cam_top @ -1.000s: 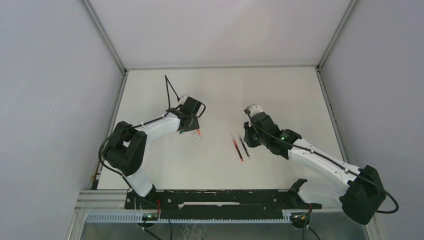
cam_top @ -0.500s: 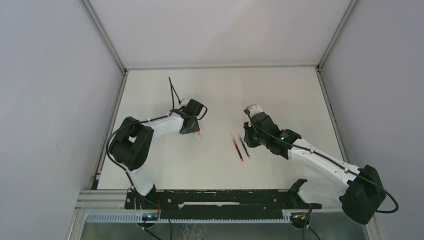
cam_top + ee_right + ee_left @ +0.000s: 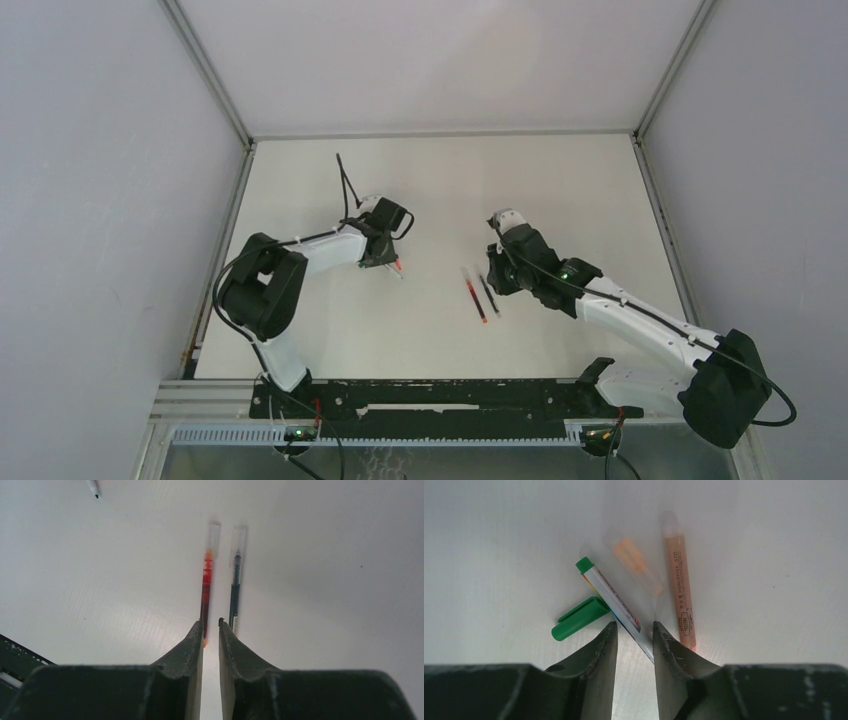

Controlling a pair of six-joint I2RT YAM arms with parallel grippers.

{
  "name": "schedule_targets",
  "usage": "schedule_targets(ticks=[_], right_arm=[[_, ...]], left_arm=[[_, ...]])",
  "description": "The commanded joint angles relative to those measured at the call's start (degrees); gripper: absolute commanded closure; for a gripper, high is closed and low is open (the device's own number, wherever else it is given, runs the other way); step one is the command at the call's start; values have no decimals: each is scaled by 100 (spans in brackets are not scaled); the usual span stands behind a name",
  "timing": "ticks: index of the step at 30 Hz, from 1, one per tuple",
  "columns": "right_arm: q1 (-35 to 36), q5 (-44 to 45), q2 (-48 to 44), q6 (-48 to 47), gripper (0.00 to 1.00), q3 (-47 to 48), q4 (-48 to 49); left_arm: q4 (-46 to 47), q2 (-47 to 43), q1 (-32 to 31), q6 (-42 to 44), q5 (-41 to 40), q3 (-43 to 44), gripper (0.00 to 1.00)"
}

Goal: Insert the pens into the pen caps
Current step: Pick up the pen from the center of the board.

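Note:
In the left wrist view a pale-barrelled pen (image 3: 611,597) with a green end lies slantwise on the table. Its lower end runs between my left gripper's (image 3: 634,628) open jaws, against the right finger. A loose green pen cap (image 3: 579,618) lies just left of it. An orange highlighter (image 3: 680,587) and a clear orange-tinted cap (image 3: 636,565) lie to its right. In the right wrist view a red pen (image 3: 206,587) and a black pen (image 3: 234,590) lie side by side just beyond my right gripper (image 3: 211,625). Its jaws stand narrowly open with nothing between them.
From above, the left gripper (image 3: 390,262) hangs low over its cluster at the table's middle left. The right gripper (image 3: 490,278) is by the red pen (image 3: 473,293) and black pen (image 3: 489,294). Grey walls enclose the white table (image 3: 560,180).
The left arm's elbow has swung in toward the table and its gripper has settled lower over the pens. Its jaws have narrowed around the pale pen. The right arm has not moved.

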Motion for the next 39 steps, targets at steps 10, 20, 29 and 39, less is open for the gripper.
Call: schedule_targets(ticks=[10,20,29,39], right_arm=[[-8,-84,114,95,80,9,303],[1,-108,155,97,81,5,329],[10,-101,154,122,82,7,306],[25,-57,108,157,82,8,272]], left_arm=[[-35,-281,85,-187,-79,-440,69],[-62,-427,97,-209,-164,-601,73],[-144,-468,92,-135,-221,-427,76],[-290,-580,101,-20,-345,-181,82]])
